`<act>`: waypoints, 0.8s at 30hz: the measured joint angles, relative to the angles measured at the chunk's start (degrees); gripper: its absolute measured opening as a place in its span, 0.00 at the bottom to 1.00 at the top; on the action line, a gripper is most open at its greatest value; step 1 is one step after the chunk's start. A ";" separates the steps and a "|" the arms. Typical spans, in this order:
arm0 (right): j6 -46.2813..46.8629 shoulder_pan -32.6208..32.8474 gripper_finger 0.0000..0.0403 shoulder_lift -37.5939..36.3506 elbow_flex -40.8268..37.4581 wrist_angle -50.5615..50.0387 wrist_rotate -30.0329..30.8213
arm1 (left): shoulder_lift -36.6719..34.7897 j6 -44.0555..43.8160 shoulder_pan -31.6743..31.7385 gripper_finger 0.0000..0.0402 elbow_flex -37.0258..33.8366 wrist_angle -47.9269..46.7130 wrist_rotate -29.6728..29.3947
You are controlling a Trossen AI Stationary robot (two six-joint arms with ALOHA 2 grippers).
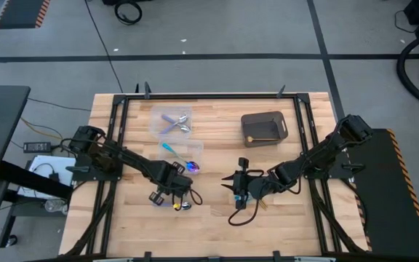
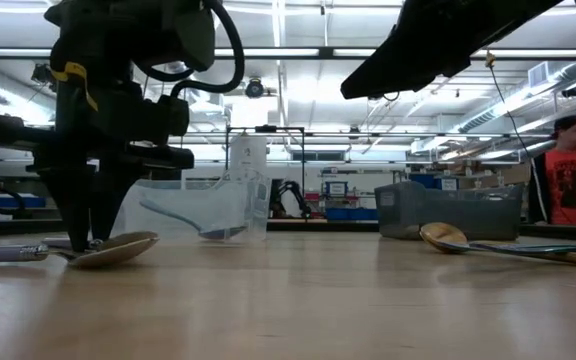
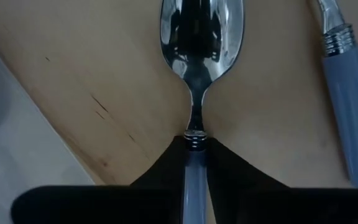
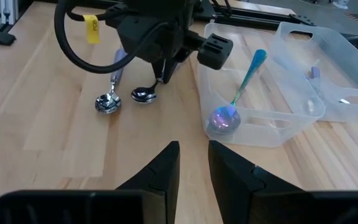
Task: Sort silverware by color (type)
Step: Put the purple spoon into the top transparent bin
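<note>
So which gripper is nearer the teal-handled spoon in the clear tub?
Left. The left gripper sits just beside the tub holding the teal-handled spoon, partly open around a lavender-handled spoon; the right gripper waits farther off.

two lavender-handled spoons (image 4: 124,94) lie flat on the bench, a teal one (image 4: 238,93) leans in a tub, lavender ones (image 1: 174,121) in another

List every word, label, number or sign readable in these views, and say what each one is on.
No text reads clearly in any view.
Yellow tag on the left arm's cable: dark print, too blurred to read.
Person's red shirt in the low view: dark graphic, too small to read.
Silverware, clear tubs and grey bin: no visible lettering.
</note>
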 joint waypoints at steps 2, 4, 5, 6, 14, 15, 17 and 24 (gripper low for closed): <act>0.00 0.01 0.24 0.00 -0.01 0.00 0.00 | 0.02 -0.73 -0.28 0.12 0.00 -0.07 -0.19; -0.01 0.00 0.24 0.00 -0.01 -0.02 0.00 | -0.46 -0.98 -0.69 0.12 0.14 -0.16 -0.94; 0.00 0.00 0.24 0.00 0.00 -0.02 0.01 | -0.55 -1.21 -0.92 0.12 0.35 -0.26 -1.37; 0.00 0.00 0.24 0.00 -0.01 -0.02 0.00 | -0.71 -1.33 -1.08 0.12 0.66 -0.56 -1.82; 1.02 0.07 0.24 0.00 -0.01 -0.52 -0.02 | -2.21 -1.98 -1.31 0.11 3.45 -4.32 -2.83; 1.03 0.09 0.24 0.00 -0.01 -0.55 -0.03 | -2.21 -1.98 -1.31 0.11 3.67 -4.67 -2.84; 1.01 0.27 0.24 0.00 -0.01 -0.52 0.07 | -2.23 -1.86 -1.31 0.11 3.87 -4.60 -2.86; 0.96 0.27 0.24 0.00 -0.01 -0.56 0.13 | -2.25 -0.97 -1.11 0.00 4.33 -6.23 -2.88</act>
